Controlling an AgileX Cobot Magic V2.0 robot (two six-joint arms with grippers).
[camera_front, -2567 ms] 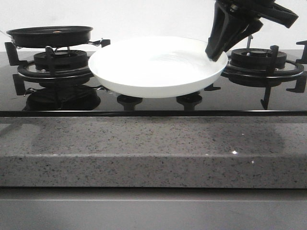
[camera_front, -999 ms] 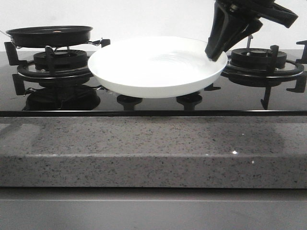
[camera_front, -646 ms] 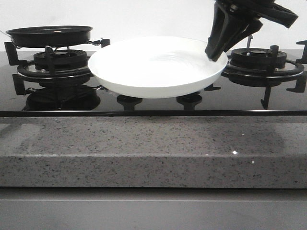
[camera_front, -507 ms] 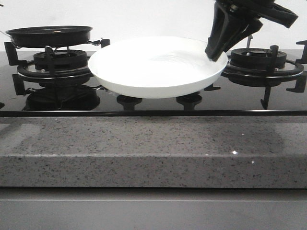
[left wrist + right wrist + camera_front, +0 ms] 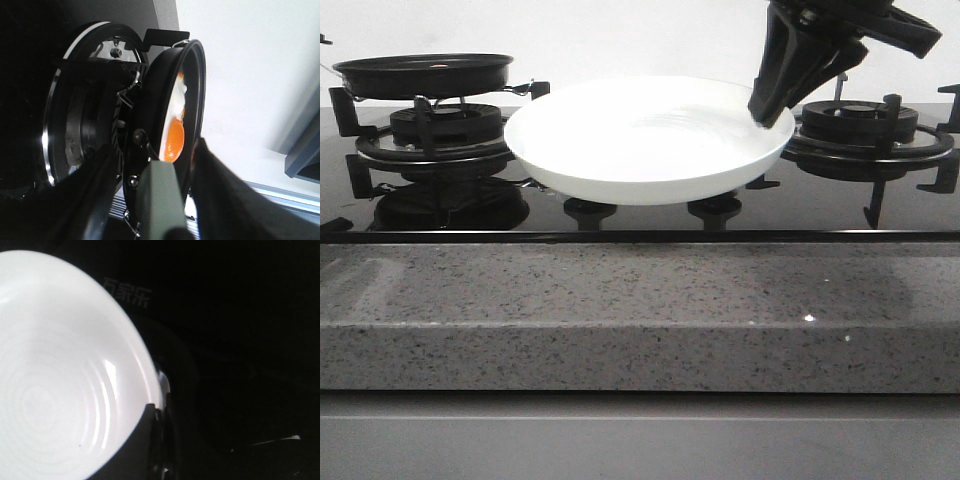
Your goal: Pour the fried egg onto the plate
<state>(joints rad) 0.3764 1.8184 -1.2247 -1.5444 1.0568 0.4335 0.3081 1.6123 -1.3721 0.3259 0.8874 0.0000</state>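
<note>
The white plate [image 5: 645, 140] hangs tilted above the black stove top, between the two burners. My right gripper [image 5: 770, 108] is shut on its right rim; the rim also shows in the right wrist view [image 5: 65, 380], pinched at my gripper [image 5: 157, 412]. The black pan [image 5: 420, 72] sits on the left burner. In the left wrist view the fried egg [image 5: 175, 135], white with an orange yolk, lies in the pan [image 5: 195, 70]. My left gripper [image 5: 152, 150] is open, its fingers on either side of the pan's grey-green handle [image 5: 160, 195] without touching it.
The left burner grate [image 5: 430, 135] holds the pan. The right burner grate [image 5: 865, 128] stands just behind my right arm. Two stove knobs [image 5: 590, 210] sit under the plate. A speckled granite counter edge [image 5: 640, 310] runs along the front.
The plate and my right gripper have not moved. A small dark shape has shown up at the far left edge of the front view.
</note>
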